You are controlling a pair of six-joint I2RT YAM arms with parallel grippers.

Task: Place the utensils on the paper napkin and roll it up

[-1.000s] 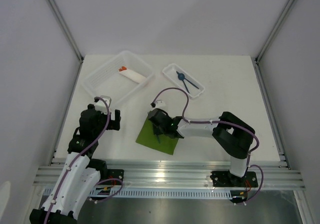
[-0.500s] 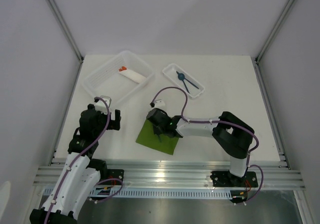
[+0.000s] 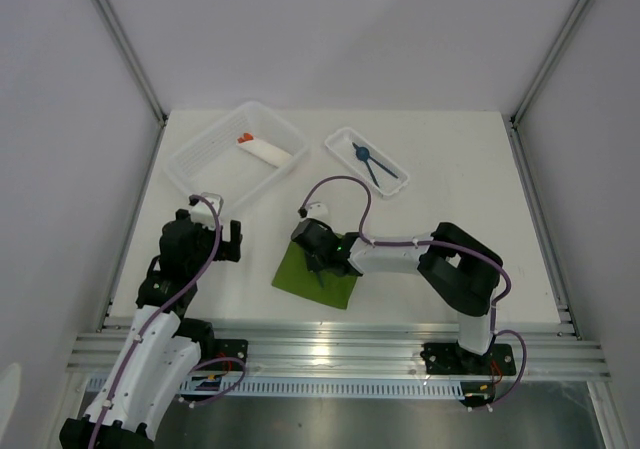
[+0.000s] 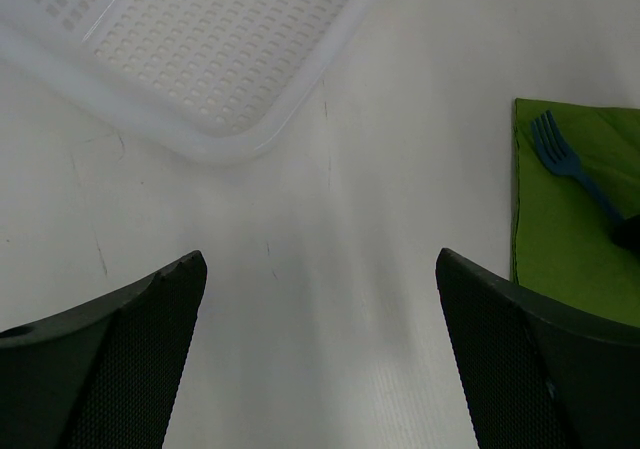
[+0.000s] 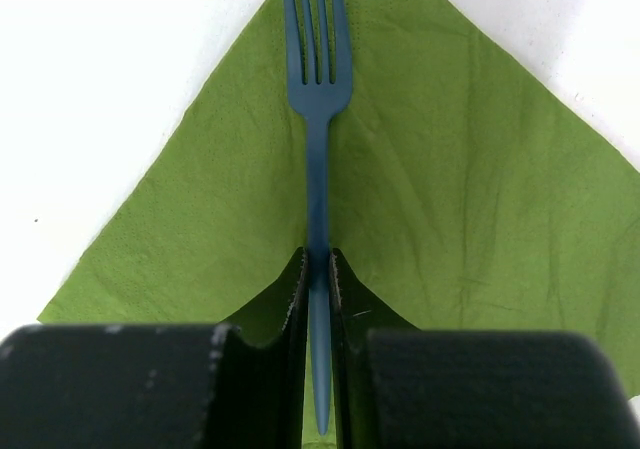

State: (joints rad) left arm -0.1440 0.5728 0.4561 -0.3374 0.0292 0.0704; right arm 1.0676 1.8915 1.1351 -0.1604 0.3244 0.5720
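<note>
Right gripper (image 5: 318,259): clenched on the handle of a dark blue fork (image 5: 318,99); the two black fingers pinch the handle from both sides, with its end poking out behind them
Fork: over the paper napkin (image 5: 450,199), pointing straight away from the right wrist, tines towards one corner of the sheet; the left wrist view shows it (image 4: 560,154) low against the paper, though whether it rests fully on it cannot be told
Paper napkin: olive-green square lying flat on the white table (image 3: 450,189), turned corner-on to the right arm; near the front edge, between the two arms (image 3: 340,291)
Left gripper (image 4: 320,259): released, jaws spread wide and holding nothing; it hangs over bare table, just left of the napkin's edge (image 4: 570,239)
Other utensils (image 3: 375,164): dark blue pieces, one with a round spoon bowl, inside the small clear tray (image 3: 335,139) at the back of the table; well apart from the napkin
Perforated white basket (image 3: 215,159): back left; a white paper roll (image 3: 270,151) with an orange tip lies in it; its corner shows in the left wrist view (image 4: 200,39)
</note>
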